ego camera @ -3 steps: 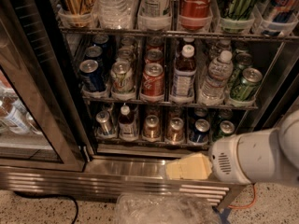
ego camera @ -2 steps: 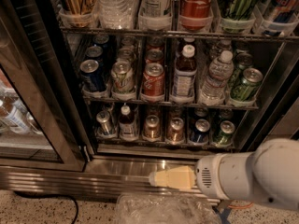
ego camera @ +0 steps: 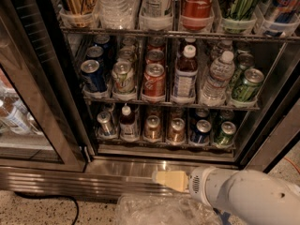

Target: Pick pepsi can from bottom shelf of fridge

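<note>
Camera view: we see pepsi can upright, silver top up, on bottom shelf of fridge; claw low before steel base, finger state we cannot tell.

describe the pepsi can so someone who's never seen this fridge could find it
In the open fridge, go to the bottom shelf, just above the steel base where the end effector hovers. The pepsi can is second from the right in the front row: dark blue, between a copper-brown can and a green can.
</note>
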### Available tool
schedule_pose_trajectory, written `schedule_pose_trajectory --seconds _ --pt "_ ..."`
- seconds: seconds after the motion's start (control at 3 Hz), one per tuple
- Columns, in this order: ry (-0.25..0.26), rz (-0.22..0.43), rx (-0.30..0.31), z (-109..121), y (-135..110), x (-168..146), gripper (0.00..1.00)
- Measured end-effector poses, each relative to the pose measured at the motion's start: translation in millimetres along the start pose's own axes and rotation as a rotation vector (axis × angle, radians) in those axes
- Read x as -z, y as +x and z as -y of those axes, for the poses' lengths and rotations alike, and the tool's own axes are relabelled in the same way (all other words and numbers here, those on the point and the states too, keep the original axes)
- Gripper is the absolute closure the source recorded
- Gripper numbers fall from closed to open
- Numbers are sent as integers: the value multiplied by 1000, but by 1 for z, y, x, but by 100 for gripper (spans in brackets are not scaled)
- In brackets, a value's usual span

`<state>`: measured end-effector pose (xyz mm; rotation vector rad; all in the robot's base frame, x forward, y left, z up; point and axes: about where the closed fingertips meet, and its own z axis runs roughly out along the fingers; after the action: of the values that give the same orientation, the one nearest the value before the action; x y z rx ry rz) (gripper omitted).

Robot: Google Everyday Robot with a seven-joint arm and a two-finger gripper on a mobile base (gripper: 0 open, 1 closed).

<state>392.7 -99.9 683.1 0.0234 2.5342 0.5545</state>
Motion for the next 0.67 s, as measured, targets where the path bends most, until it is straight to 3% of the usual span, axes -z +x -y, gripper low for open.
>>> schedule_pose_trajectory --seconds 0.33,0.67 --pt "67 119 -96 31 -10 0 0" --pt "63 193 -138 32 -26 1 0"
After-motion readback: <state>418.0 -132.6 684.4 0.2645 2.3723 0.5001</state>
